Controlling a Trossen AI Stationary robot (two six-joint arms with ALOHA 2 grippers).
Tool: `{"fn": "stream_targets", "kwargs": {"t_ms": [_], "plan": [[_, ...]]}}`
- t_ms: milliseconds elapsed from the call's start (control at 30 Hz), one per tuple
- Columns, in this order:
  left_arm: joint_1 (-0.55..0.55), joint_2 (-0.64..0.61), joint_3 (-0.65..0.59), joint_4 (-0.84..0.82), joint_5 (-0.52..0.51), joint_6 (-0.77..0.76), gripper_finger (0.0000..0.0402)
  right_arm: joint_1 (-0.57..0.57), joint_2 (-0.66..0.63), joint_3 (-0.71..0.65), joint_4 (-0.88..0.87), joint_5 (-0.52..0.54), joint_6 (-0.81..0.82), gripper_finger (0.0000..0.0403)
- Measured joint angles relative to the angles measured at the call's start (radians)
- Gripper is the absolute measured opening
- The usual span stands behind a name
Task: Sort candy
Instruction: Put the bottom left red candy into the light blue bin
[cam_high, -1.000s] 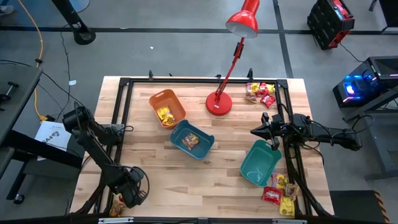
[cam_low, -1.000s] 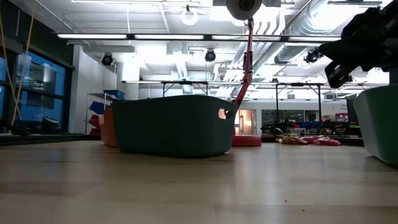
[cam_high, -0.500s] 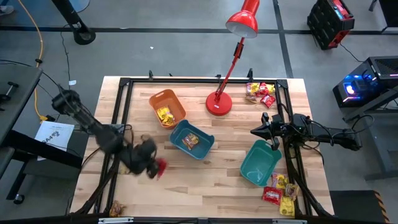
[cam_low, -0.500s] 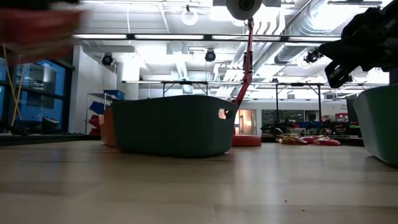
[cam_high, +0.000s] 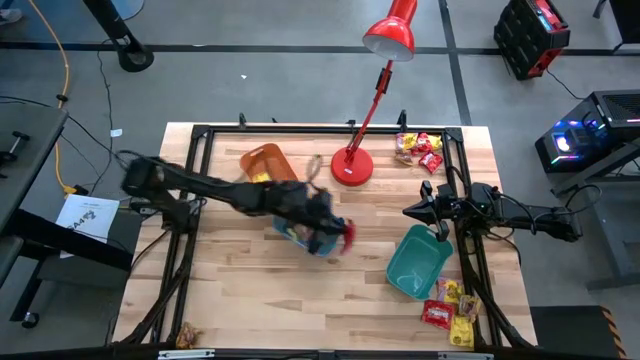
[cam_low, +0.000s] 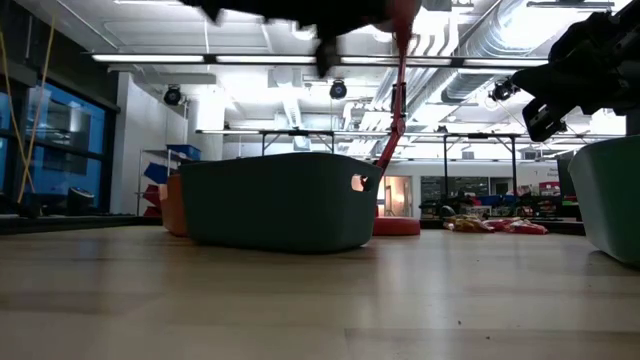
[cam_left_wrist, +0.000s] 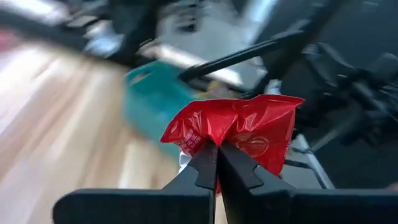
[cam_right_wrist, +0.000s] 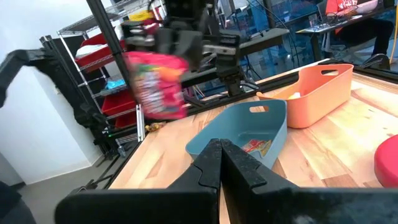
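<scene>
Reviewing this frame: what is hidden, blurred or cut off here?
- High view: left pincer and its red candy packet are motion-blurred over the middle teal bin, hiding most of it.
- Low view: the bin's wall hides its contents.
- High view: the red lamp is partly cut off by the edge.
- Left wrist view: print on the packet is unreadable.

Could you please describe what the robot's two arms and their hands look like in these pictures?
Both arms are dark, nearly black, built of slim jointed segments with rounded joint housings. The left hand ends in two flat black wedge-shaped fingers that taper to thin tips, mounted on a straight black crossbar. The right hand has the same black tapered fingers on a matching bar. No markings are legible on either.
</scene>
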Motion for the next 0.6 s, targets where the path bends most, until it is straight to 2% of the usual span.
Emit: {"fn": "stream_targets", "kwargs": {"t_ms": [133,300,433,600], "plan": [[-0.013,0.18,0.17,0.112,0.078,0.089,0.0,0.0,0.0,0.0,0.0,0.0,0.0,0.0],[-0.023,0.368,0.372,0.146,0.146,0.105,0.0,0.0,0.0,0.0,0.0,0.0,0.0,0.0],[-0.032,0.485,0.491,0.159,0.152,0.113,0.0,0.0,0.0,0.0,0.0,0.0,0.0,0.0],[-0.035,0.613,0.576,0.161,0.131,0.104,0.0004,0.0,0.0,0.0,0.0,0.0,0.0,0.0]]}}
